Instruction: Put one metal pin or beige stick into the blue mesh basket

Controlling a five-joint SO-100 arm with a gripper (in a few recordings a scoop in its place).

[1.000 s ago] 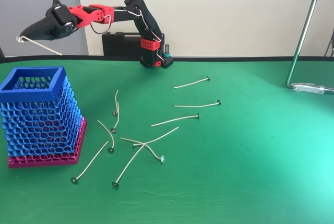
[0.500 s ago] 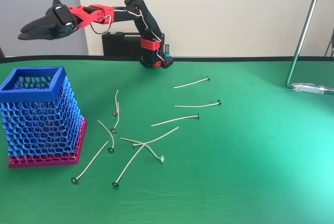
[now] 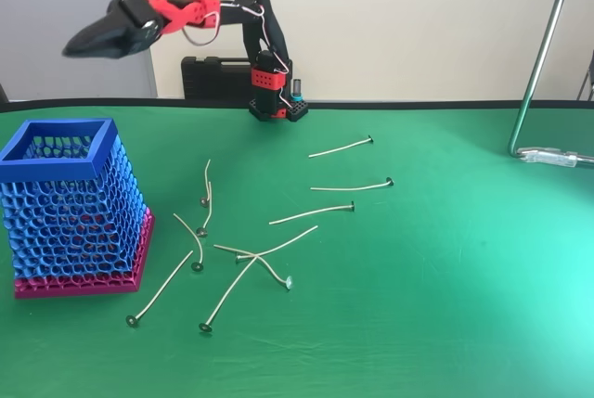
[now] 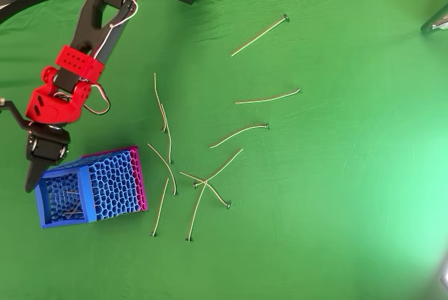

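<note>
A lab or maker's test bench: a green felt cloth (image 3: 445, 305) covers the table, a small red-and-black hobby robot arm (image 3: 255, 41) is fixed at its far edge, a black plastic case (image 3: 209, 78) behind it, a chrome stand pole (image 3: 543, 50) alongside, bare beige wall (image 3: 418, 27).

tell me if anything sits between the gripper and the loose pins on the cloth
Nothing visible does. The gripper hangs high above the blue mesh basket, holding nothing. The pins lie scattered on open green cloth to the basket's right in the fixed view, with only air between.

Green table cloth (image 3: 464, 305); cream wall (image 3: 418, 27) (grey panel (image 3: 46, 8) left)
</note>
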